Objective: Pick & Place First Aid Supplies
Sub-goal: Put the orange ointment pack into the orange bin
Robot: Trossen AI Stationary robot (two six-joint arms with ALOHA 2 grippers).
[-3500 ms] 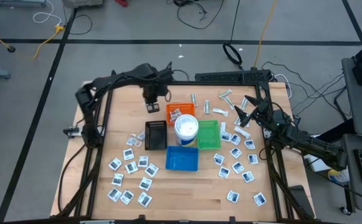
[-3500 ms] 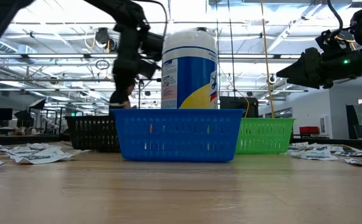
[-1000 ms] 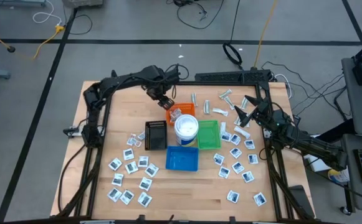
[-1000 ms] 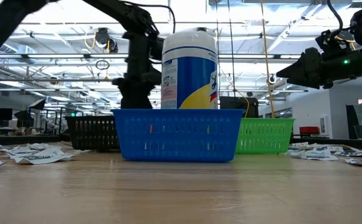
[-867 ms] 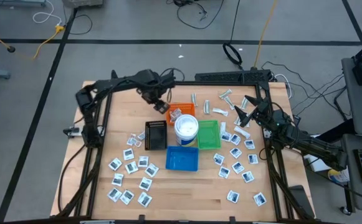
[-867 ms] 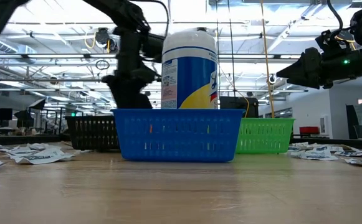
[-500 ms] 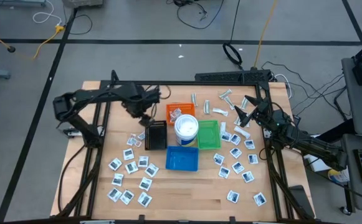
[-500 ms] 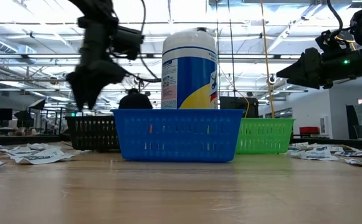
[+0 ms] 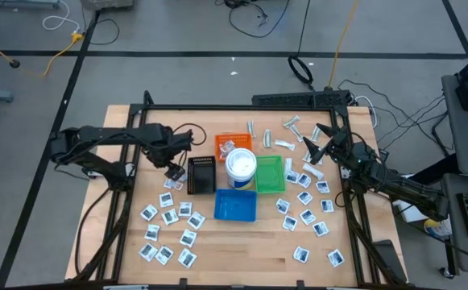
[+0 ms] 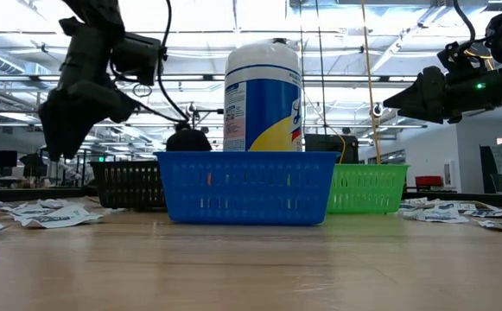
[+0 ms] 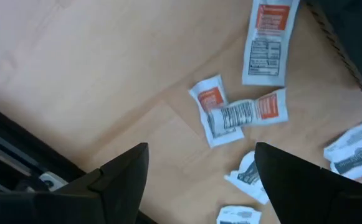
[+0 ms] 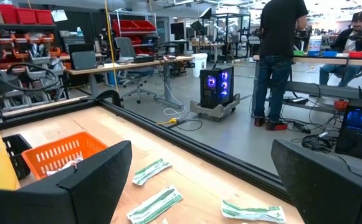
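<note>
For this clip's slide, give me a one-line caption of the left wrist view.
Left gripper open and empty above red-marked packets lying on the wooden table.

Four small trays sit mid-table: one orange (image 9: pixel 234 143), one black (image 9: pixel 201 174), one green (image 9: pixel 269 174), one blue (image 9: pixel 235 205). One white round tub (image 9: pixel 240 167) stands among them. About fourteen square packets (image 9: pixel 169 217) lie just below the left gripper (image 9: pixel 173 171), about eleven more (image 9: pixel 306 216) below the right gripper (image 9: pixel 317 146), and roughly ten narrow wrapped strips (image 9: pixel 291 124) lie beside it.
</note>
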